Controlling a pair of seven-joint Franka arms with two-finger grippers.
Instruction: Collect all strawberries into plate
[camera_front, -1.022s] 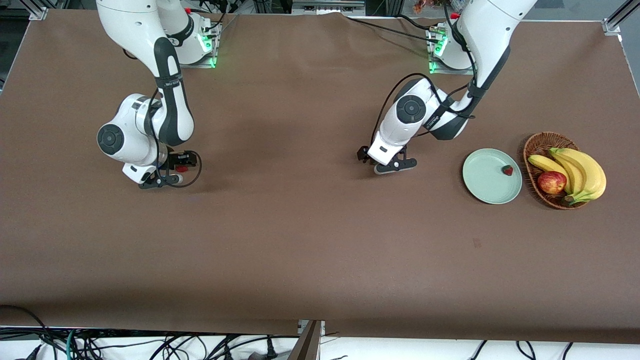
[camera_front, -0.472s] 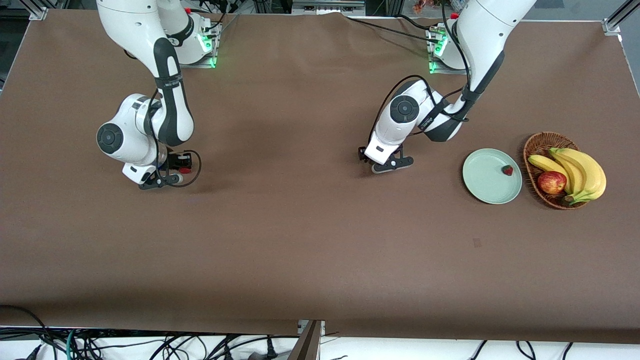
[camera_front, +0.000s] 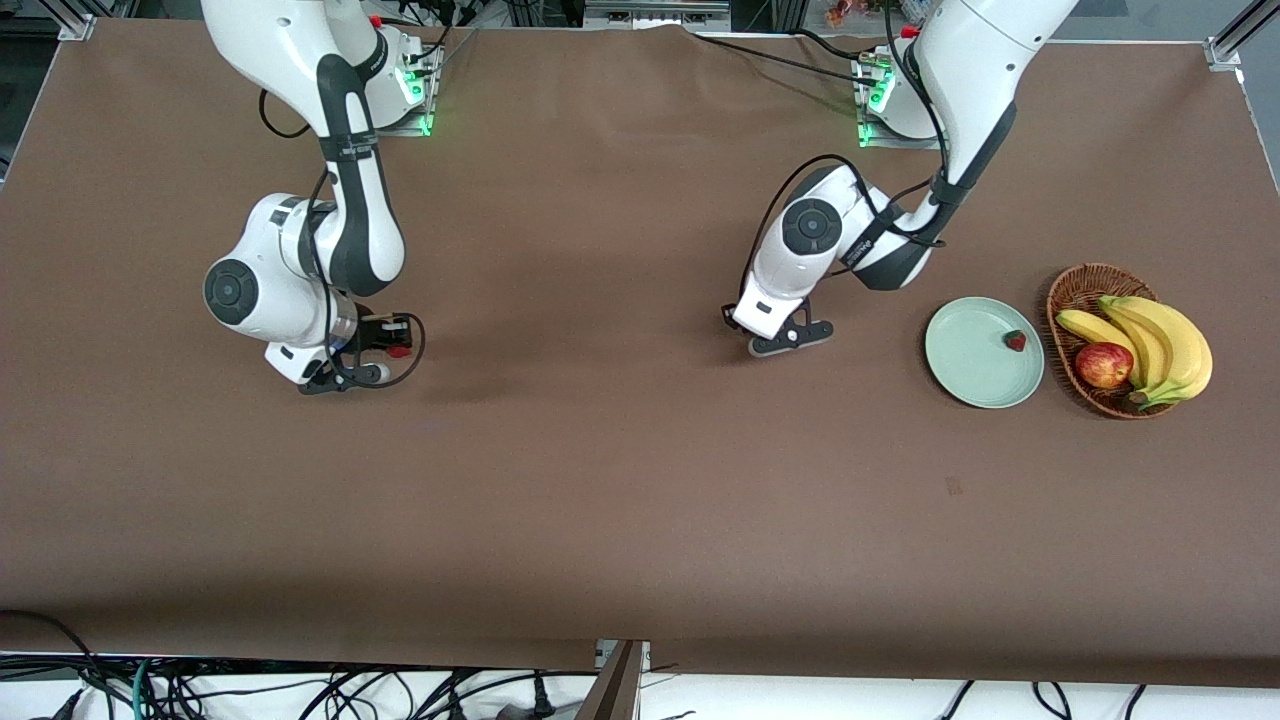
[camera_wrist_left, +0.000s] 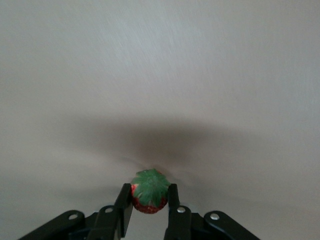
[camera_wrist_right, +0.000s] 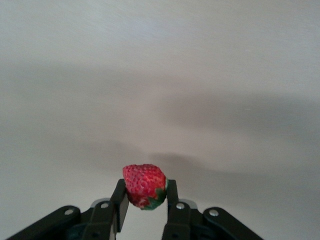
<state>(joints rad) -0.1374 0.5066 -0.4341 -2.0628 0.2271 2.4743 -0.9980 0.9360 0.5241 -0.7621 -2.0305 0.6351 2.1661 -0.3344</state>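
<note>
My left gripper (camera_front: 730, 318) is shut on a strawberry (camera_wrist_left: 149, 193), green cap up, low over the brown table near its middle; the hand hides this berry in the front view. My right gripper (camera_front: 396, 343) is shut on a second strawberry (camera_front: 399, 351), also seen in the right wrist view (camera_wrist_right: 145, 185), a little above the table toward the right arm's end. The pale green plate (camera_front: 968, 355) sits toward the left arm's end with a third strawberry (camera_front: 1016, 341) in it near its rim.
A brown wicker basket (camera_front: 1078, 284) stands beside the plate toward the left arm's end, holding bananas (camera_front: 1165, 340) and a red apple (camera_front: 1103, 364). Cables hang off the table's front edge.
My right gripper has shifted toward the table's middle with its strawberry. My left gripper has barely moved and has just closed on its strawberry.
</note>
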